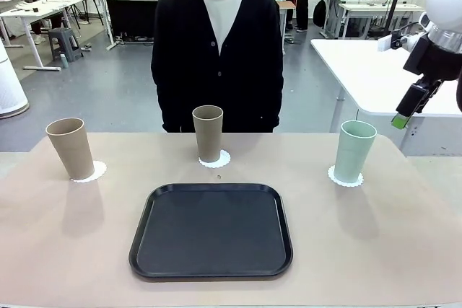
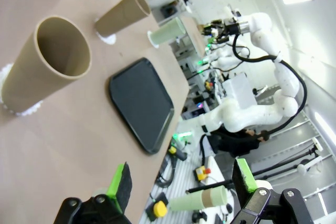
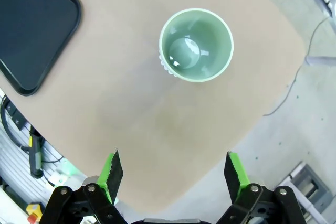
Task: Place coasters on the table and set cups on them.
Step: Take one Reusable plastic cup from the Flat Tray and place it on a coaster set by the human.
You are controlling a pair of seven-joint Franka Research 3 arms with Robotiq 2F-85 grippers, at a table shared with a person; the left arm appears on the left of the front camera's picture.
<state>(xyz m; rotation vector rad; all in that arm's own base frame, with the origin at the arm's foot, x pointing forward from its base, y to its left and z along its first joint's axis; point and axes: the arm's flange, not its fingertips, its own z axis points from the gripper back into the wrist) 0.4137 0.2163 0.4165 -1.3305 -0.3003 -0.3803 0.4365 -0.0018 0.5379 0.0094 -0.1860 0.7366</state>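
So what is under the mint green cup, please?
The mint green cup stands upright on a white coaster; its scalloped edge shows around the base. The coaster's middle is covered by the cup. From above, the cup looks empty inside.

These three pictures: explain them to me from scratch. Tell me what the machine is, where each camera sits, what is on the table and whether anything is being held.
This is a robot with two white arms, each ending in a two-finger gripper with green pads. The front view looks across the table at a person standing behind it. The other two views come from cameras on the wrists, looking along the fingers.

On the table, a black tray lies in the middle. Behind it stand three cups, each on a white paper coaster: a tan cup on the left, a tan cup in the middle and a green cup.

The left gripper and right gripper are both open, holding nothing.
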